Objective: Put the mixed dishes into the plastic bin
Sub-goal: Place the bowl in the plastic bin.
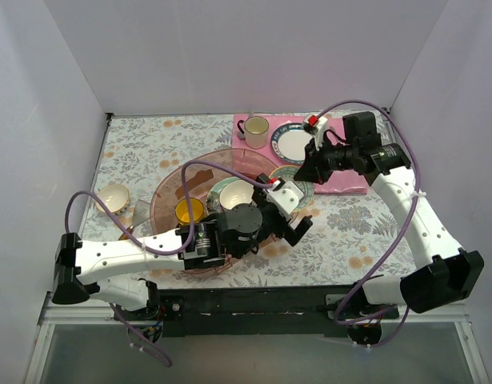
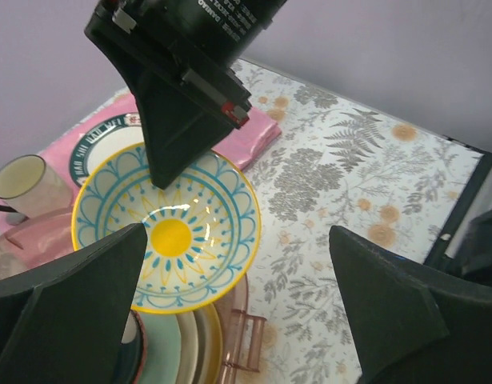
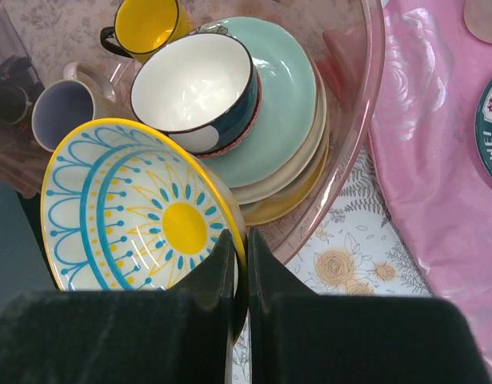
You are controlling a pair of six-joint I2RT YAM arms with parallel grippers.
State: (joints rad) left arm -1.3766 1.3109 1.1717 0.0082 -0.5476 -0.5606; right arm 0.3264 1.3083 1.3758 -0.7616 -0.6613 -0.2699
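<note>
Closely, right fingers (image 3: 134, 336) pinching glossy patterned bowl (image 3: 142, 208) rim, left fingers (image 2: 62, 288) spread, translucent bin (image 3: 354, 120).

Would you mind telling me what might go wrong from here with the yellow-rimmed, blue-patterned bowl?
1. The right gripper pinches the yellow-rimmed, blue-patterned ceramic bowl only by its rim, and the left gripper is open, so the bowl may tilt or slip.
2. It hangs by the translucent pink plastic tub's wall; dropped, it could strike that or the stacked white-lined bowl.
</note>
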